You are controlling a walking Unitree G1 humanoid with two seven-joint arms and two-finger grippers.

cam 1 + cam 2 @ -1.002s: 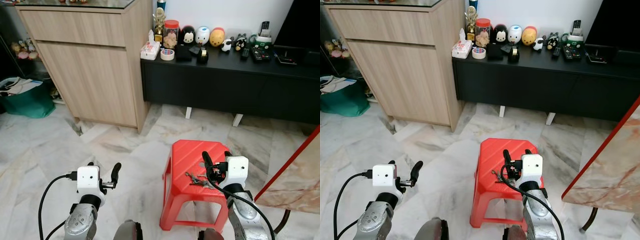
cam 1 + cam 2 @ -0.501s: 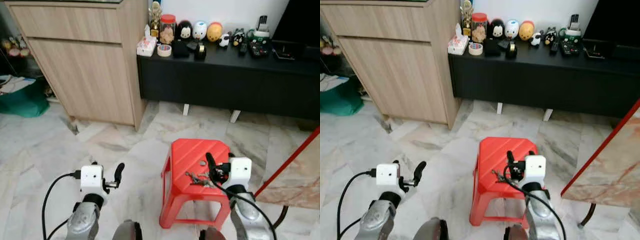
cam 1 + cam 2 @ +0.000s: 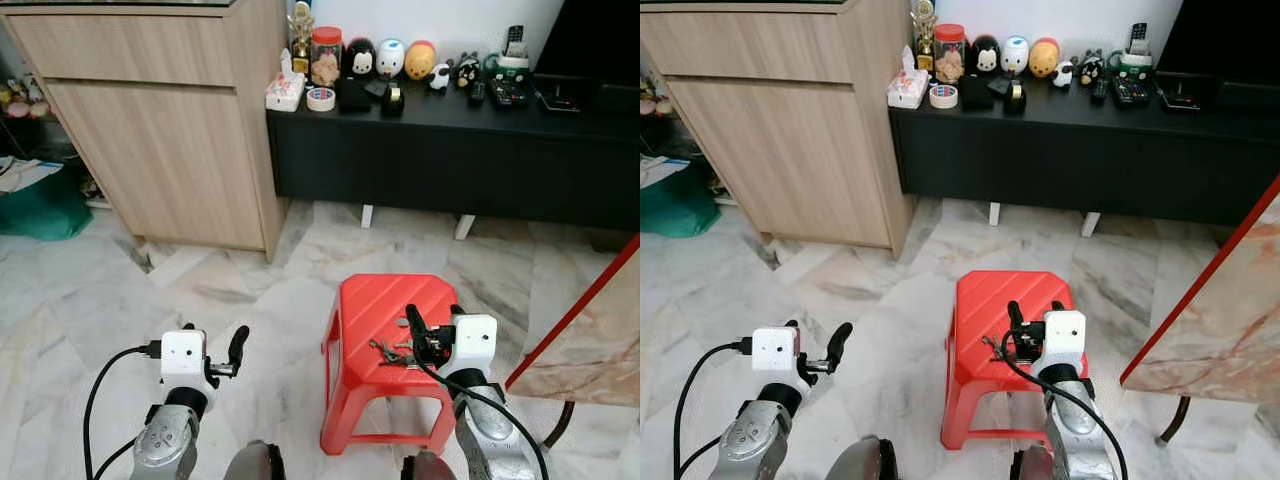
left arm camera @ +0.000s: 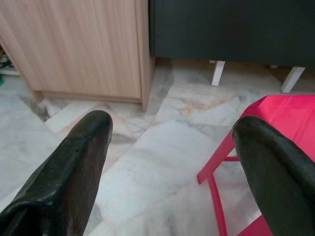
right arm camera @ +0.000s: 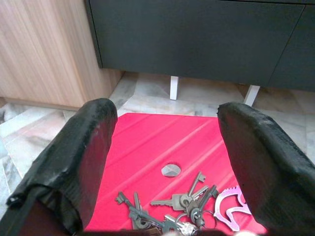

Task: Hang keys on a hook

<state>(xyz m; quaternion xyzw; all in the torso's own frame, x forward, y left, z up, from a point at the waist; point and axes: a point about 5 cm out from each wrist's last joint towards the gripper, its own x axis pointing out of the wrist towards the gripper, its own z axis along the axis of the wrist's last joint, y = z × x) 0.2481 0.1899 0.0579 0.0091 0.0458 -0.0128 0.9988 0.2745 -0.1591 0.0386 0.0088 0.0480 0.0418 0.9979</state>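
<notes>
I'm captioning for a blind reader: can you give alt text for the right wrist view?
A bunch of keys lies on a red stool, framed between the open right gripper's two black fingers. Beyond the stool are marble floor, a black cabinet and a wooden cupboard.

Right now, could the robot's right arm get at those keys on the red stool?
Probably yes. The right gripper hovers open just over the keys lying on the red stool, with nothing between its fingers and them.

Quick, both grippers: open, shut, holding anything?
Left gripper: open, empty, over the floor beside the red stool.
Right gripper: open, empty, jaws above the keys on the stool.
</notes>
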